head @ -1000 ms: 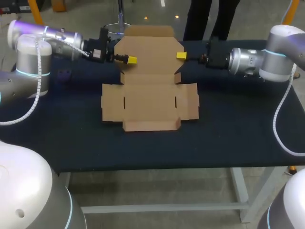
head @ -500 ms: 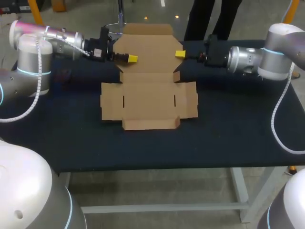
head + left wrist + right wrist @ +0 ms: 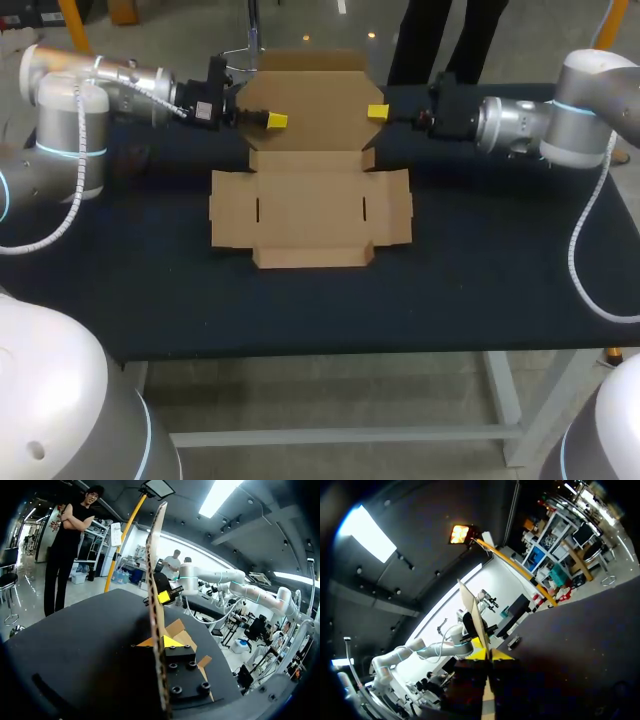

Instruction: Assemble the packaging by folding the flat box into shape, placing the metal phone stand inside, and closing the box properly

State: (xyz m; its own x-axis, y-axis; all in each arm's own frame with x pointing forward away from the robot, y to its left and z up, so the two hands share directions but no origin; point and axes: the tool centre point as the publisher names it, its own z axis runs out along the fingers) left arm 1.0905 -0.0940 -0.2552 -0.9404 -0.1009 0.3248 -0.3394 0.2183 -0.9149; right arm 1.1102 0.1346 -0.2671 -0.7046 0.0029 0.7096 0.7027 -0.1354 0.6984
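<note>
Cardboard box [image 3: 310,205] lies mostly flat on the bench's far half; only its rear flap [image 3: 312,100] stands raised; left gripper [image 3: 274,121] clenched on the flap's left edge, right gripper [image 3: 378,112] clenched on its right edge; folding barely begun, side walls flat; phone stand not in sight; loading and closing remain; bench [image 3: 300,310] dark, matte.

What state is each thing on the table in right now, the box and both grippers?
cardboard box, unfolded, base and side flaps lying flat on the table, not yet formed.
rear panel, raised off the table, near upright, held at both side edges.
left gripper, shut on the rear panel's left edge.
right gripper, shut on the rear panel's right edge.
</note>
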